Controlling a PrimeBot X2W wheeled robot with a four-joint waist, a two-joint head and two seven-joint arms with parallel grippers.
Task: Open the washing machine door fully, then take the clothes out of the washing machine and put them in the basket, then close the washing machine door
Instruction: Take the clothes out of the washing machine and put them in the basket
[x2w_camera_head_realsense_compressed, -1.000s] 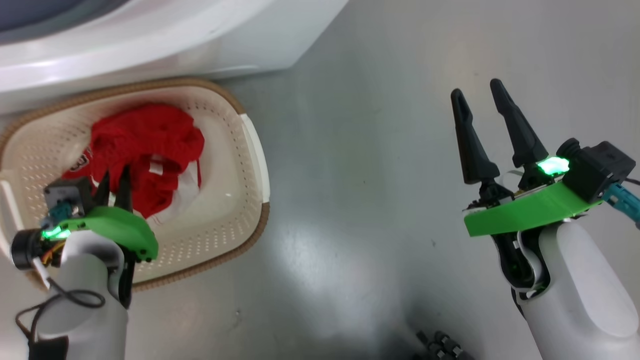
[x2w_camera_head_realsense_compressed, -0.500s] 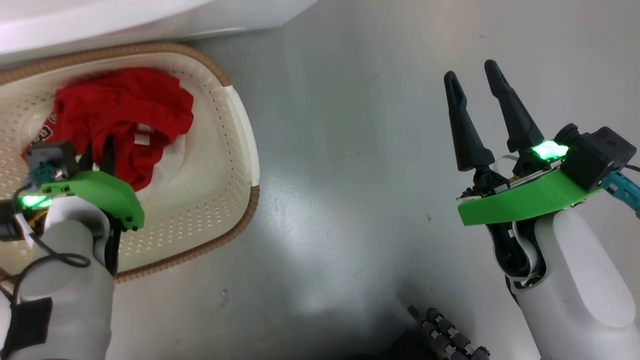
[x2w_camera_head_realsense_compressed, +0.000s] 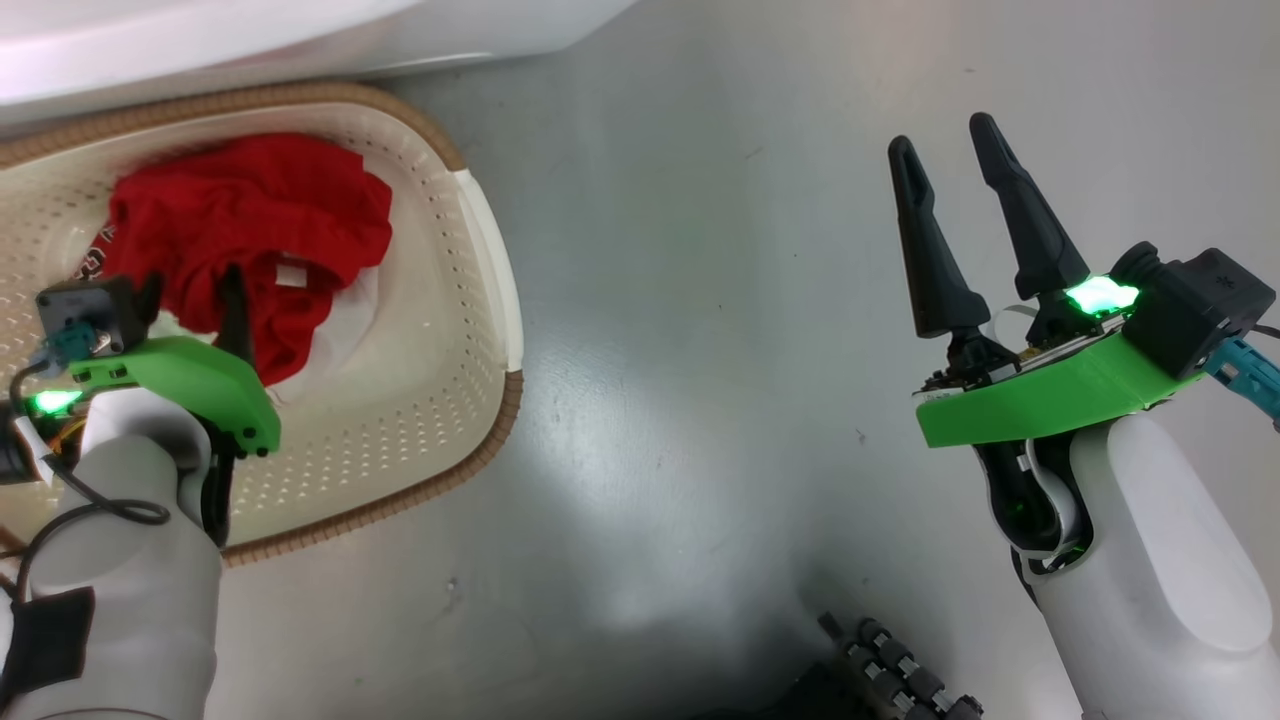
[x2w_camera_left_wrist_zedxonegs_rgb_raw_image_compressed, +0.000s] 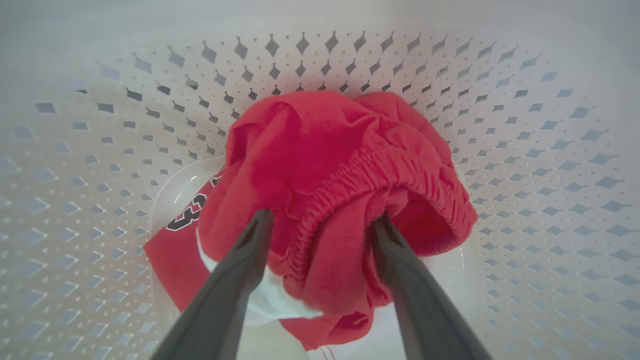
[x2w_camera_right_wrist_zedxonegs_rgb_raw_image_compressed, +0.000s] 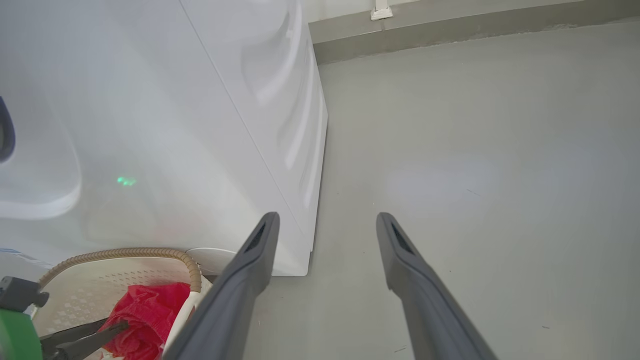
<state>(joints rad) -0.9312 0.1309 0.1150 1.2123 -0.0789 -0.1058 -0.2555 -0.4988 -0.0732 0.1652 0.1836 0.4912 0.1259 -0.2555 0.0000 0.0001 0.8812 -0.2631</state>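
On the left, the left gripper (x2w_camera_head_realsense_compressed: 193, 300) is down inside the basket (x2w_camera_head_realsense_compressed: 430, 300), and its two dark fingers stand wide apart. They have let go. The red clothes (x2w_camera_head_realsense_compressed: 250, 210) lie in a soft heap on the basket's bottom. In the left wrist view a fold of red cloth sits between the fingers, but nothing pinches it. The basket stands on the floor (x2w_camera_head_realsense_compressed: 700, 300), just beside the white washing machine (x2w_camera_right_wrist_zedxonegs_rgb_raw_image_compressed: 200, 125). Far to the right, the right gripper (x2w_camera_head_realsense_compressed: 942, 140) hangs over the bare floor with its fingers spread and nothing in them. I think this is the putting-down step, and it looks just done. Next, the left arm should lift straight up and out, slowly, so the cloth does not catch on a finger and come along. Then someone has to check if more clothes are in the drum, which I cannot see from here. If it is empty, the washing machine door, which I also cannot see, needs a push to shut. A moment ago the left fingers were close together on the red cloth; now they are apart. The right gripper looks the same as before.
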